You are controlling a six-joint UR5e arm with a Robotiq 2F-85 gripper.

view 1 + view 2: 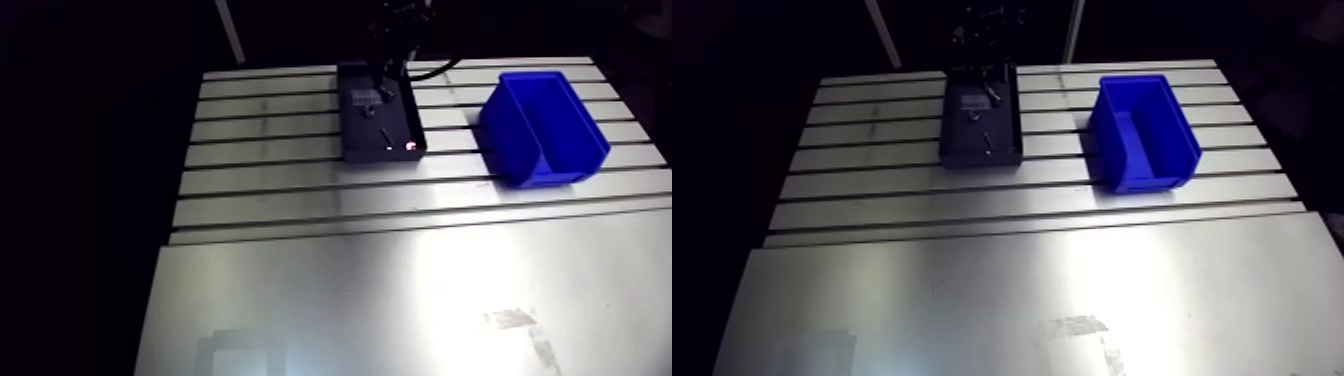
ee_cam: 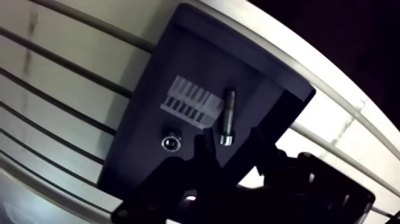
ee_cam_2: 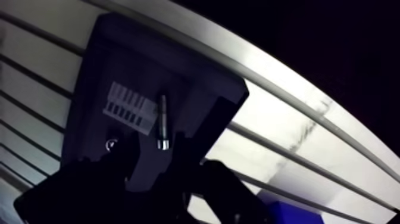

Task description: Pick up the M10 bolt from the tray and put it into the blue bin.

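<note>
The wrist view shows the gripper (image 2: 233, 148) with its fingers spread, and the M10 bolt (image 2: 228, 113) lies on the floor of the black tray (image 2: 143, 134), its head between the fingertips but not pinched. In the arm view the tray is in the upper middle of the frame, the blue bin (image 1: 552, 168) in the upper right.

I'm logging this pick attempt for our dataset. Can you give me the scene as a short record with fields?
gripper: open, above the tray
bolt: lying flat in tray beside a white label, near end between the fingertips, not gripped
other content: small round part close to one finger
blue bin: on the table beside the tray, apart from it, looks empty
task stage: bolt not yet picked
</note>
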